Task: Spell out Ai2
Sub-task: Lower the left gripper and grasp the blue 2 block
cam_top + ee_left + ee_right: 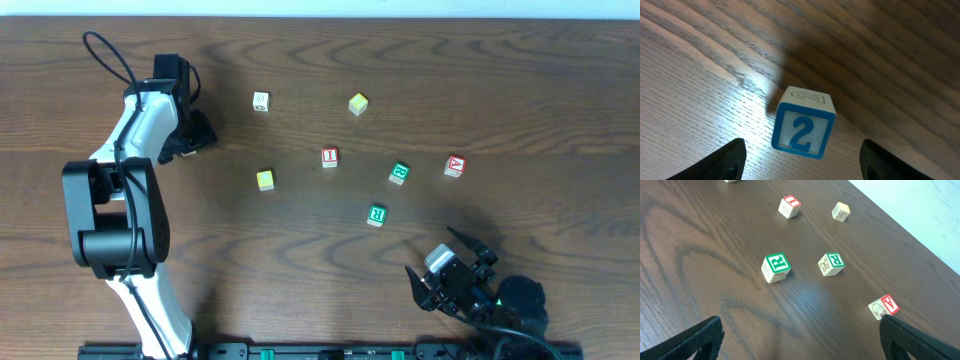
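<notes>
Left end effector point(203, 133) released, blue "2" cube point(802, 127) ahead on worktop point(690, 75). Right end effector point(429, 249) released, red "A" cube point(884, 306) nearby.

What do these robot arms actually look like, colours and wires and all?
The left arm has white shells with chunky black joints, and a thin black cable loops off it. The right arm shows mostly black, with a small green light. The left tool and right tool each end in two dark fingers.
</notes>
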